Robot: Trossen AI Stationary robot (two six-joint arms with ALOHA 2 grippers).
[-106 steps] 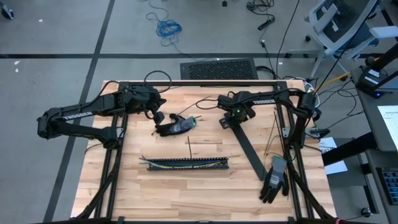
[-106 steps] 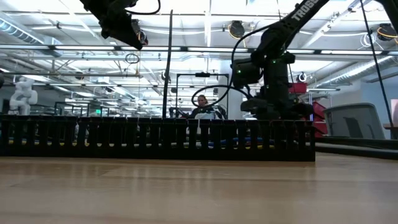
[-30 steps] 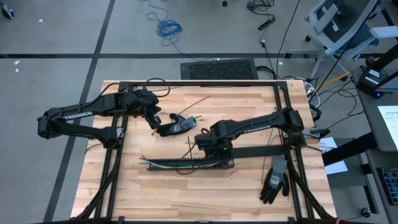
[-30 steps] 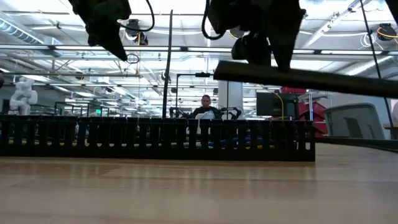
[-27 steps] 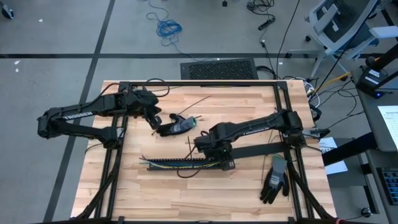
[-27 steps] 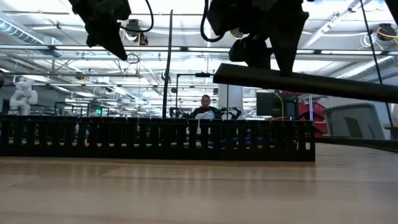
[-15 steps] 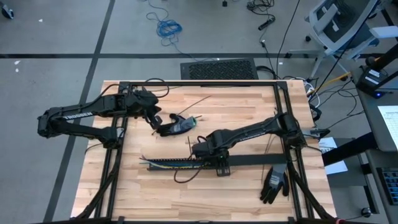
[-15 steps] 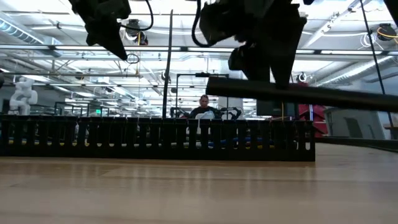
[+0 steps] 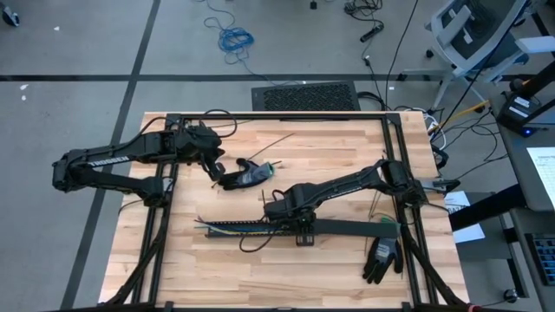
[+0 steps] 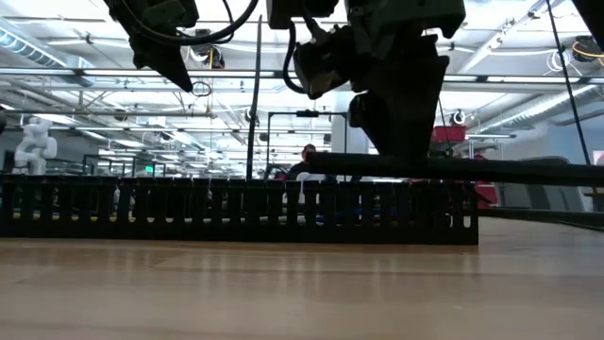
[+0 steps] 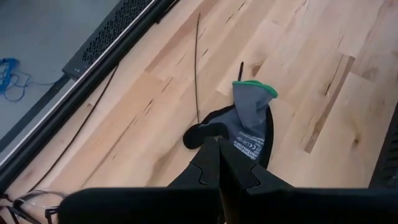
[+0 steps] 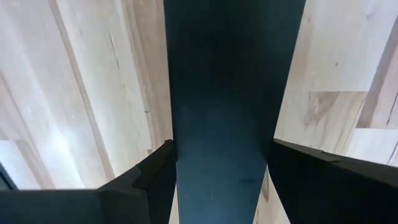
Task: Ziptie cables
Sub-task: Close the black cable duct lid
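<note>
Right gripper [image 9: 302, 232] clamps flat black strip [image 9: 347, 228], lower centre; cables [image 9: 238, 227] just left in duct [image 9: 227, 230].

The light is bright and even on the pale wooden table top [image 9: 347, 139] in the high view, and the dark arms give only soft, short shadows on it. In the low view the long ceiling lamps [image 10: 85, 71] of the room behind shine strongly, so the arms and the black slotted plastic duct [image 10: 236, 210] appear almost as silhouettes, and the near wood is blurred with a dull reflection. In the right wrist view a flat dark bar [image 12: 227, 93] fills the middle, close and out of focus.
</note>
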